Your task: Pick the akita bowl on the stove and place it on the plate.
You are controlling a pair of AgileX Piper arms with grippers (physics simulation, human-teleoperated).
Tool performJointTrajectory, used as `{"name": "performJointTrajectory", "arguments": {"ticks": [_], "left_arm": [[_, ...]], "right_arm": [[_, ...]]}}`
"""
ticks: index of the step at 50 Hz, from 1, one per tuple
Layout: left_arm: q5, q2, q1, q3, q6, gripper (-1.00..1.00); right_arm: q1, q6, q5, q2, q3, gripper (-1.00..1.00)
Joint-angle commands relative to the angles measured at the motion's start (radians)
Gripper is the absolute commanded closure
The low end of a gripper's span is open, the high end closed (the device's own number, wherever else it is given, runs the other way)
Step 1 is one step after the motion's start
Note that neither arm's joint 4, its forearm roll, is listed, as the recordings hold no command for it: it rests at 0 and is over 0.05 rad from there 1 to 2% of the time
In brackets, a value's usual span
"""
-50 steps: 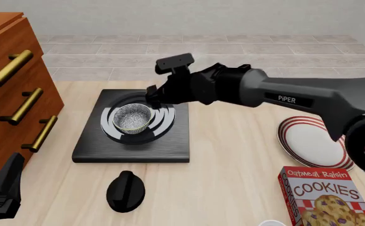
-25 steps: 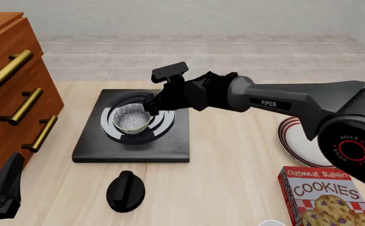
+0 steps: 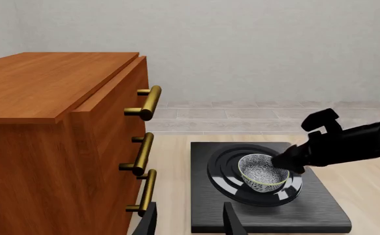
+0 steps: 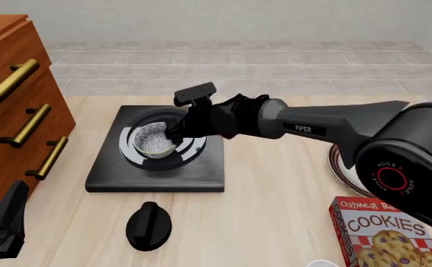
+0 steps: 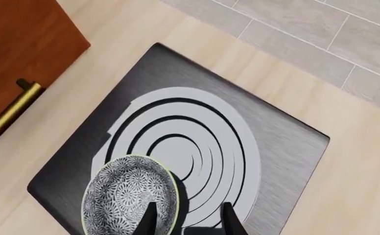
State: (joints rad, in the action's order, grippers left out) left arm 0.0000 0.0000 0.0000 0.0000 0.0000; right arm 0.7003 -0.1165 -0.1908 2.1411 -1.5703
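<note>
The akita bowl (image 4: 151,139), speckled grey-white inside, sits upright on the ringed burner of the black stove (image 4: 156,172). My right gripper (image 4: 176,132) is down at the bowl's right rim. In the right wrist view its open fingers (image 5: 149,220) straddle the rim of the bowl (image 5: 128,198), one inside and one outside. The left wrist view shows the bowl (image 3: 262,171) with the right gripper (image 3: 285,159) against it. Only a sliver of the red-striped plate (image 4: 339,167) shows at the right, behind the right arm. My left gripper (image 4: 4,222) rests open at the near left, holding nothing.
A wooden drawer cabinet (image 4: 15,111) with brass handles stands left of the stove. A black round knob (image 4: 149,225) lies in front of the stove. A cookies box (image 4: 383,233) stands at the near right, just in front of the plate.
The right gripper has moved down and left, from above the stove's far right side to the bowl's rim. The bowl and the left arm have not moved.
</note>
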Motion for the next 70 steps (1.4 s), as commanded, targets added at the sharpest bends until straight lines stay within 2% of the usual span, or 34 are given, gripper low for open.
{"name": "performJointTrajectory", "arguments": {"ticks": [1,19,20,41,42,50,70], "left_arm": [[0.0,0.0,0.0,0.0,0.0,-1.0],[0.0,0.0,0.0,0.0,0.0,-1.0],[0.0,0.0,0.0,0.0,0.0,-1.0],[0.0,0.0,0.0,0.0,0.0,-1.0],[0.0,0.0,0.0,0.0,0.0,-1.0],[0.0,0.0,0.0,0.0,0.0,-1.0],[0.0,0.0,0.0,0.0,0.0,-1.0]], "right_arm": [[0.009,-0.008,0.011,0.025,-0.007,-1.0],[0.026,-0.038,0.053,0.05,0.017,-1.0],[0.032,-0.058,0.067,0.046,0.03,-1.0],[0.025,-0.077,0.102,0.068,0.045,-1.0],[0.027,-0.079,0.104,0.065,0.049,1.0],[0.04,-0.084,0.124,0.019,0.099,1.0],[0.006,-0.026,0.064,-0.133,0.151,1.0]]}}
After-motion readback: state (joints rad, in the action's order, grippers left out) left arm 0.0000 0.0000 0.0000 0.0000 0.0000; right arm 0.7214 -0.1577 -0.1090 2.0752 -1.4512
